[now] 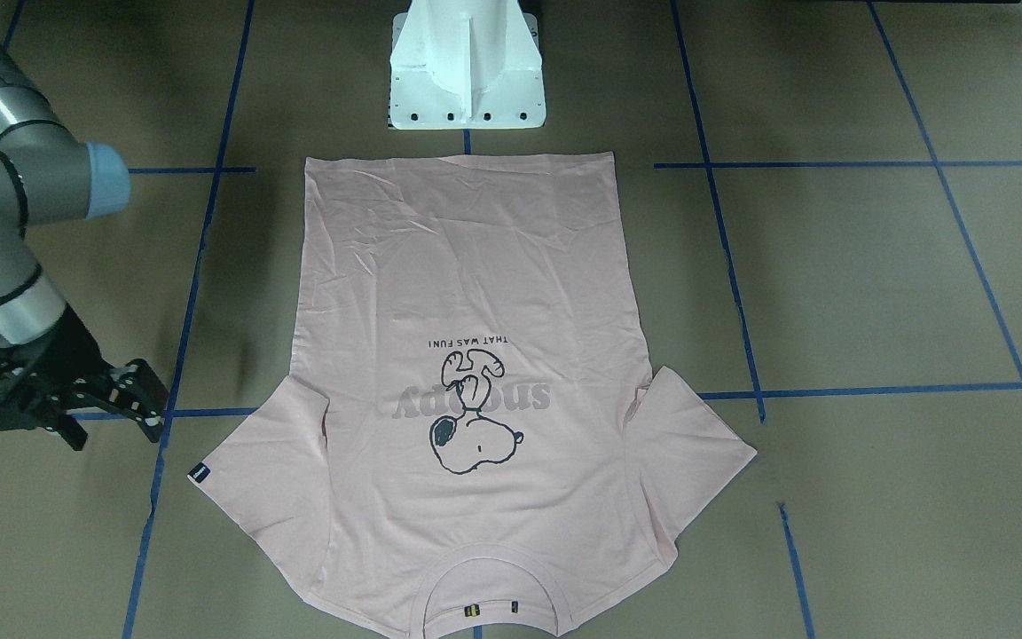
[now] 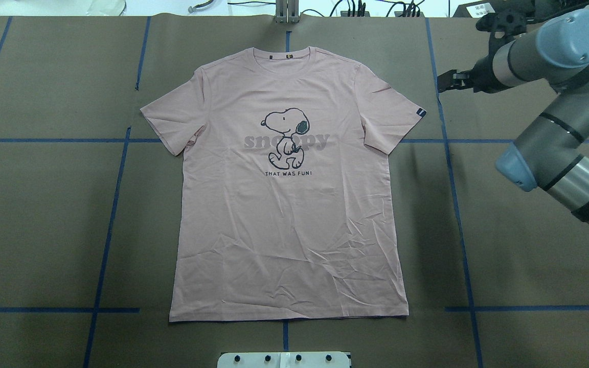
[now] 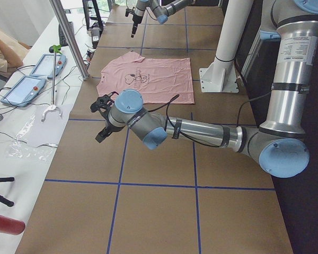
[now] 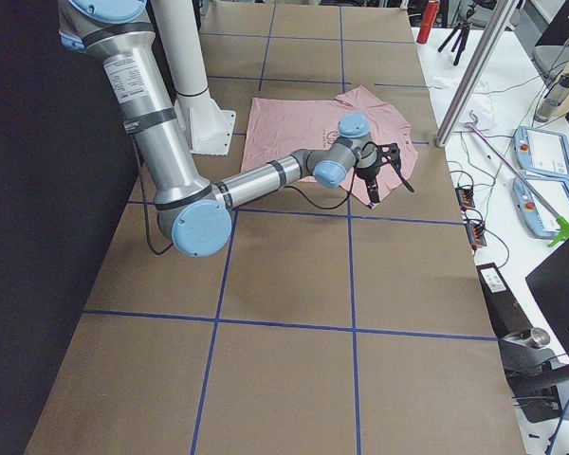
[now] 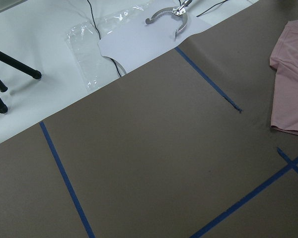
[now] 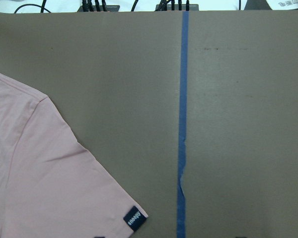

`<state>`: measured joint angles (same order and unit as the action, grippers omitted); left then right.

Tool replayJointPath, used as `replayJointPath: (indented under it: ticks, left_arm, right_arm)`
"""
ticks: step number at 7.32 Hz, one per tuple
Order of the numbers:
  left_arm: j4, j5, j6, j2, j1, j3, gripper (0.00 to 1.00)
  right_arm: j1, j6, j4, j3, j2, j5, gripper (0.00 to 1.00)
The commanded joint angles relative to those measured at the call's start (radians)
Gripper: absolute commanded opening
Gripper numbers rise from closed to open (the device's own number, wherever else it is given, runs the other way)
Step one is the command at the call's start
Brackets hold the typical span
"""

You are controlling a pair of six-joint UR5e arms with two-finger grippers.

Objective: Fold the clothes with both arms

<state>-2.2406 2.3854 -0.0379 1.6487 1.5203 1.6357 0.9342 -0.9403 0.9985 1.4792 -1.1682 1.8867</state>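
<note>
The light pink T-shirt lies flat and print-up on the brown table, collar at the far edge; it also shows in the front view. My right gripper hovers open and empty just outside the sleeve with the black tag; the right wrist view shows that tag. My left gripper shows only in the left side view, beyond the other sleeve near the table's edge; it is open. The left wrist view shows mostly bare table and a sleeve edge.
The white pedestal base stands at the shirt's hem. Blue tape lines cross the table. A white side bench carries teach pendants and a plastic bag. A metal post rises at the table edge.
</note>
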Motion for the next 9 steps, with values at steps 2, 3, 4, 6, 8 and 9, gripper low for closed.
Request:
replayJointPath:
  ticks: [2,3,4,6,8,9]
  left_arm:
    - [-0.001,0.000,0.001,-0.001,-0.002,-0.001,1.00]
    - [-0.001,0.000,0.001,-0.001,-0.002,-0.001,1.00]
    - [-0.001,0.000,0.001,-0.001,-0.002,-0.001,1.00]
    - [-0.001,-0.002,0.001,-0.001,-0.002,-0.001,1.00]
    - [-0.001,-0.002,0.003,-0.003,-0.002,-0.001,1.00]
    - [-0.001,-0.003,0.003,-0.003,-0.002,-0.001,1.00]
  right_arm:
    - [-0.060,-0.049,-0.080,-0.160,0.074,-0.089,0.70]
    - [-0.070,-0.063,-0.084,-0.171,0.081,-0.092,0.69]
    - [-0.084,-0.064,-0.084,-0.180,0.079,-0.101,0.66]
    - [-0.098,-0.064,-0.084,-0.206,0.091,-0.129,0.63]
    - [-0.104,-0.066,-0.084,-0.220,0.096,-0.129,0.59]
    - [-0.109,-0.066,-0.084,-0.224,0.099,-0.130,0.58]
